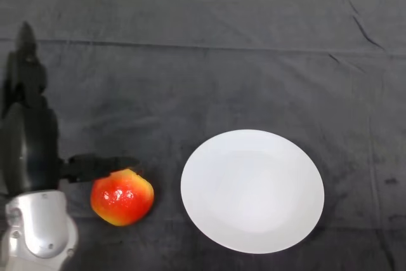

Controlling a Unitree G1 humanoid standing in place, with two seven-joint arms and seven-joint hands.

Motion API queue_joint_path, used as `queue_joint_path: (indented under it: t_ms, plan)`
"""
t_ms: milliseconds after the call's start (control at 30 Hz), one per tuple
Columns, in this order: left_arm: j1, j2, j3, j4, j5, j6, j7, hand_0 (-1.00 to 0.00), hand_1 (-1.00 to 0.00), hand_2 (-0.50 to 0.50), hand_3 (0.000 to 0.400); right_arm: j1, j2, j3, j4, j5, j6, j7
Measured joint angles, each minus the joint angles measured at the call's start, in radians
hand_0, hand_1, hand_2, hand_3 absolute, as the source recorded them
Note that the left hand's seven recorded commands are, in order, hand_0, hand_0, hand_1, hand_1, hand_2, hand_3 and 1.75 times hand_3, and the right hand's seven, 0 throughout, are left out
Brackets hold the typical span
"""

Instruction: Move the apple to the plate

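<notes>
A red and yellow apple (122, 197) lies on the dark cloth, to the left of a white plate (252, 190) that has nothing on it. My left hand (28, 138) is at the left edge of the view, just left of the apple. Its fingers point straight away from me toward the far side of the table. Its thumb (101, 164) sticks out to the right and its tip lies just over the top of the apple. The hand holds nothing.
The dark cloth (209, 61) covers the whole table and has creases at the far right. A pale strip of wall runs along the top edge of the view.
</notes>
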Motion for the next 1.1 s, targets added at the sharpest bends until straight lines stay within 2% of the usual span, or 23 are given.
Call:
queue_joint_path:
  t_ms: [300, 500, 700, 900, 1100]
  plan:
    - [-0.035, -0.002, -0.083, 0.0, 0.0, 0.0, -0.004, 0.0, 0.0, 0.0, 0.0, 0.0, 0.0, -0.0001, 0.0, 0.0, 0.0, 0.0]
    - [-0.035, -0.002, -0.097, 0.001, 0.002, 0.017, -0.032, 0.0, 0.0, 0.0, 0.0, 0.0, 0.0, 0.0, 0.0, 0.0, 0.0, 0.0]
    - [-0.035, 0.001, -0.156, 0.003, 0.016, 0.082, -0.075, 0.0, 0.0, 0.0, 0.0, 0.0, 0.0, 0.0, 0.0, 0.0, 0.0, 0.0]
    - [-0.034, 0.013, -0.162, 0.003, 0.033, 0.159, -0.135, 0.0, 0.0, 0.0, 0.0, 0.0, 0.0, 0.0, 0.0, 0.0, 0.0, 0.0]
    - [-0.031, 0.044, -0.164, 0.003, 0.067, 0.267, -0.211, 0.0, 0.0, 0.0, 0.0, 0.0, 0.0, -0.0001, 0.0, 0.0, 0.0, 0.0]
